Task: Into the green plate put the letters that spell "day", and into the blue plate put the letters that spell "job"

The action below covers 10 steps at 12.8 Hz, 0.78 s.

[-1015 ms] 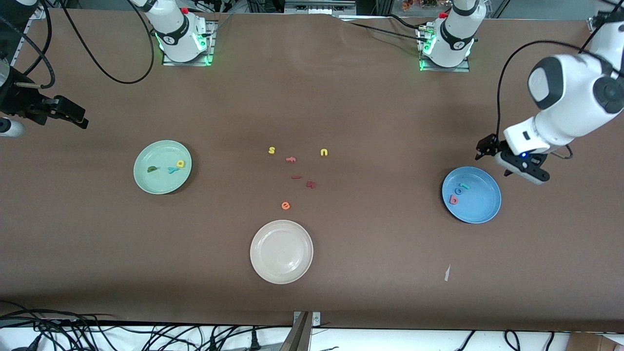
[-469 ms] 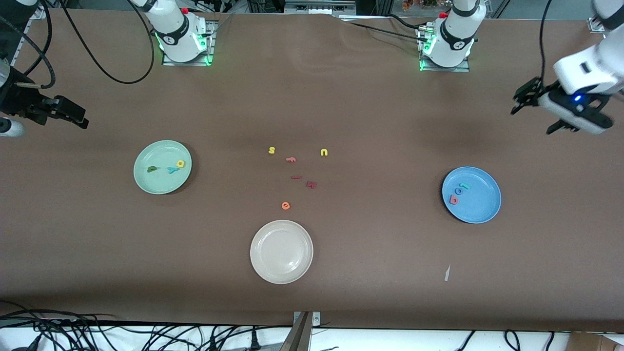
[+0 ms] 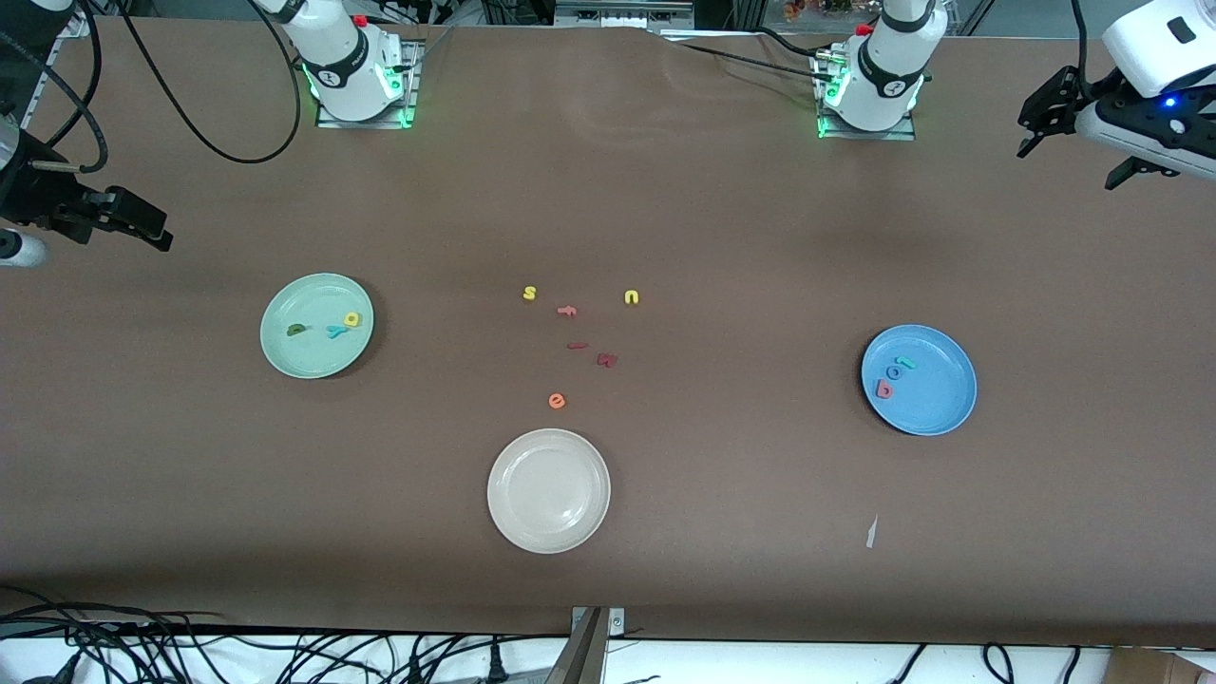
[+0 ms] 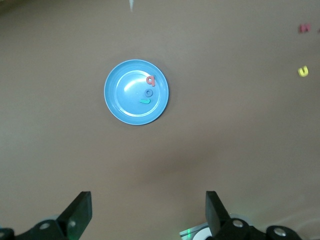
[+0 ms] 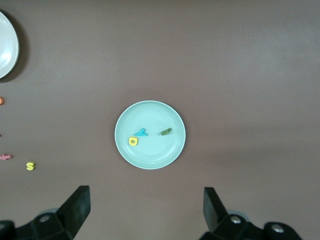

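Three foam letters lie in each of the green and blue plates. In the green plate [image 3: 316,326], the dark green d [image 3: 296,330], cyan y [image 3: 336,332] and yellow a [image 3: 352,319] run from nine toward three o'clock. In the blue plate [image 3: 919,380], the teal j [image 3: 906,362], blue o [image 3: 894,371] and salmon-red b [image 3: 884,389] slant from one toward seven o'clock. The left gripper [image 3: 1073,133] and right gripper [image 3: 142,228] hang open, empty, over the table's ends.

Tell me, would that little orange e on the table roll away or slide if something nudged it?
The orange e lies flat on the brown table, so it probably slides rather than rolls. It looks tiny beside the cream-white plate, so likely very light and easily flicked. Its matte surface suggests it may drag a little rather than skate.
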{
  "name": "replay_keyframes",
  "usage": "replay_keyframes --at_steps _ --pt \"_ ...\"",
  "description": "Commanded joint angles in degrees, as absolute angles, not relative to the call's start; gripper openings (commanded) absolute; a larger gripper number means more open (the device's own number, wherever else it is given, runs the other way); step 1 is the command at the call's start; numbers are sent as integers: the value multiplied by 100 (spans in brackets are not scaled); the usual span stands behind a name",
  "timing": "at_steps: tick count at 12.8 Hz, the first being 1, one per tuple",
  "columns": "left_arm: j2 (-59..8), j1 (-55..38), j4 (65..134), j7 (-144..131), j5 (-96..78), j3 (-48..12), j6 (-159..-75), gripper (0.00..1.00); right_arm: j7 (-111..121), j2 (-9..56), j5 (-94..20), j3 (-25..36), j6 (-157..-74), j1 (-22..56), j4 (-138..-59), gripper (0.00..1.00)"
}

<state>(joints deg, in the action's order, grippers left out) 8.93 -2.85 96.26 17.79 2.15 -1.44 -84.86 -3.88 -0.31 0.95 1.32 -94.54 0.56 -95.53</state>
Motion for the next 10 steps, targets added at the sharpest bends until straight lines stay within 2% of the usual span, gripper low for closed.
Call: replay_keyframes --at_steps 1,4,10 --pt "361 -193 9010 1390 299 -167 -8157 100 -439 -53 79 88 -9466 -9 -9554 100" --pt "194 -193 8781 740 -34 -141 -8051 100 -439 -53 79 88 -9466 -9 -9554 100" --pt "158 -193 8780 406 -360 -53 -8016 100 -439 -53 79 88 -9466 -9 -9554 100"
